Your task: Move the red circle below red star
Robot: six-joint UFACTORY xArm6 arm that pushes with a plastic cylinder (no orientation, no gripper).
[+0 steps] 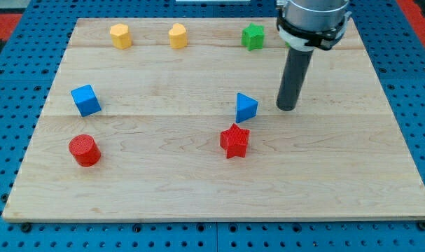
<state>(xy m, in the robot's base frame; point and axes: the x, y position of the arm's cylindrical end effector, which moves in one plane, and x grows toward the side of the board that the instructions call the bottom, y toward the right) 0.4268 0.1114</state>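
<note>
The red circle [84, 150] is a short red cylinder at the view's lower left of the wooden board [163, 189]. The red star [234, 141] lies near the board's middle, far to the right of the circle and at about the same height in the view. My tip [288, 107] rests on the board up and to the right of the star, just right of a blue triangle [246, 107]. The tip touches no block.
A blue cube [85, 100] sits above the red circle. Along the view's top edge stand a yellow hexagon [120, 35], a second yellow block [178, 35] and a green star [253, 36]. The board lies on a blue pegboard.
</note>
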